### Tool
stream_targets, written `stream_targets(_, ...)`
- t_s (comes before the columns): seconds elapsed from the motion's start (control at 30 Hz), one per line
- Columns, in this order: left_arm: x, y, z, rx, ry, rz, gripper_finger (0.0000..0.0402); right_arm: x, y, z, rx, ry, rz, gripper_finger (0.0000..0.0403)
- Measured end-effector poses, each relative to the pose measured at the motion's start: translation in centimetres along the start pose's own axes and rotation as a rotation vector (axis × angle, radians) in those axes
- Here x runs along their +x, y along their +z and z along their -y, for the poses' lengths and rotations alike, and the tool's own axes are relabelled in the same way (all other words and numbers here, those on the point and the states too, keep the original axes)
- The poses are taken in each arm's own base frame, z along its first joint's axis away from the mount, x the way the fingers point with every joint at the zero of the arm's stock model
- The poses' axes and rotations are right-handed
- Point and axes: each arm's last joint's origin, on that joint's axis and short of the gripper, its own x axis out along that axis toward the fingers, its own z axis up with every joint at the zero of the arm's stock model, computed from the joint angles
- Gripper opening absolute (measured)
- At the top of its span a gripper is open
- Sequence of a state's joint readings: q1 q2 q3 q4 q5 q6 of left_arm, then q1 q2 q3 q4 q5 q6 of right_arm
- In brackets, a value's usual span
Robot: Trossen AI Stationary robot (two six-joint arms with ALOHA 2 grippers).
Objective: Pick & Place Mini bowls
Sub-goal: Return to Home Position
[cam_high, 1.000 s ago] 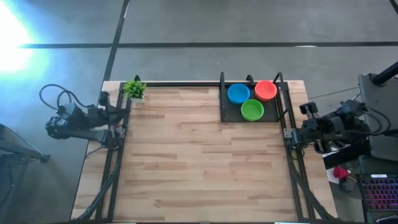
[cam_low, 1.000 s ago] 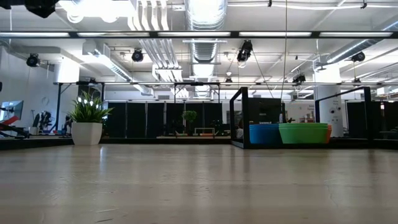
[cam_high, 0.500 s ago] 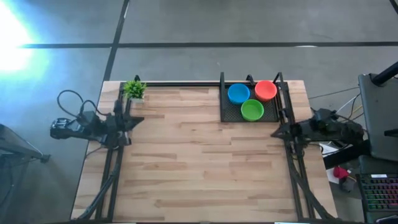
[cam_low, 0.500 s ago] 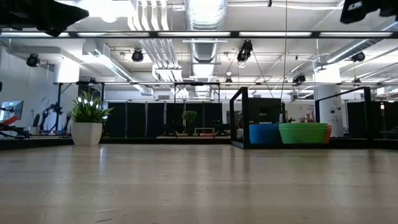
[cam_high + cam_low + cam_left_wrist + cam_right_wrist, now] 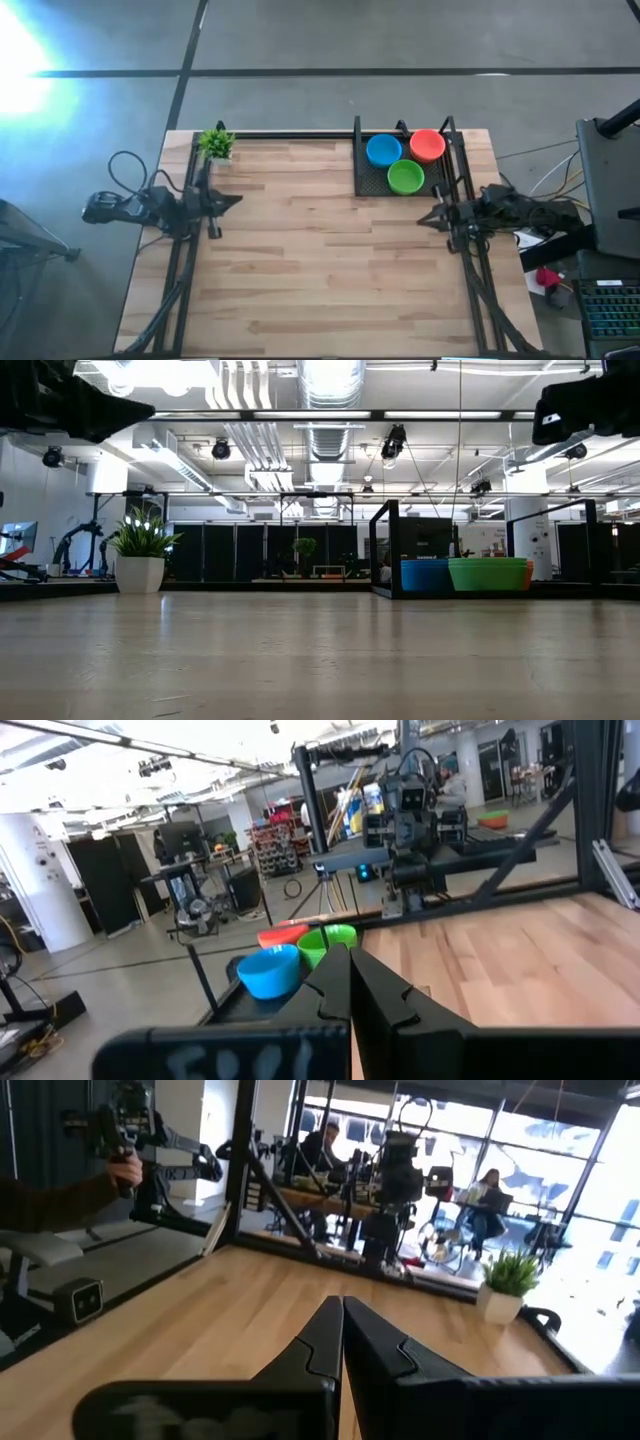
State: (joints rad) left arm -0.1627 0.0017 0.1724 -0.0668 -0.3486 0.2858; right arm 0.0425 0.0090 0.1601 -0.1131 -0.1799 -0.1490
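Three round bowls: blue bowl [image 5: 384, 150], green bowl [image 5: 405, 177], orange bowl [image 5: 427, 145] | left end effector [image 5: 348, 956], right end effector [image 5: 341, 1306]: closed

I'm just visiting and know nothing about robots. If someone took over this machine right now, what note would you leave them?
Left pincer: shut, empty, at the table's left edge, pointing inward.
Right pincer: shut, empty, at the right edge, pointing inward.
Bowls: blue stack, orange stack and green stack, all on the shelf at the far right. No loose bowl is in view.
Done: bowls appear put away.
Left: probably only parking the arms.
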Motion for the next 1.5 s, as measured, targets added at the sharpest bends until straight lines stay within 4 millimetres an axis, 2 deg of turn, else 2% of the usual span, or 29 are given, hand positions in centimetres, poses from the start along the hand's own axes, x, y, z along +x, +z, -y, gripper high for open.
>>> stream_targets(0.47, 0.8, -3.4, 1.3, -0.005, -0.006, -0.02, 0.0, 1.0, -3.7, -0.4, 0.063, 0.001, -0.001, 0.0008)
stream_targets(1.03, 1.0, -4.4, 1.7, -0.028, -0.035, -0.063, 0.0, 1.1, -3.7, -0.4, 0.017, 0.003, -0.004, 0.0008)
stream_targets(1.23, 1.1, -4.5, 1.8, 0.022, -0.038, -0.072, 0.0, 1.1, -3.7, -0.4, 0.023, 0.003, -0.004, 0.0008)
stream_targets(1.5, 1.1, -4.5, 1.8, 0.056, -0.039, -0.074, 0.0, 1.1, -3.7, -0.4, -0.075, 0.002, -0.005, 0.0008)
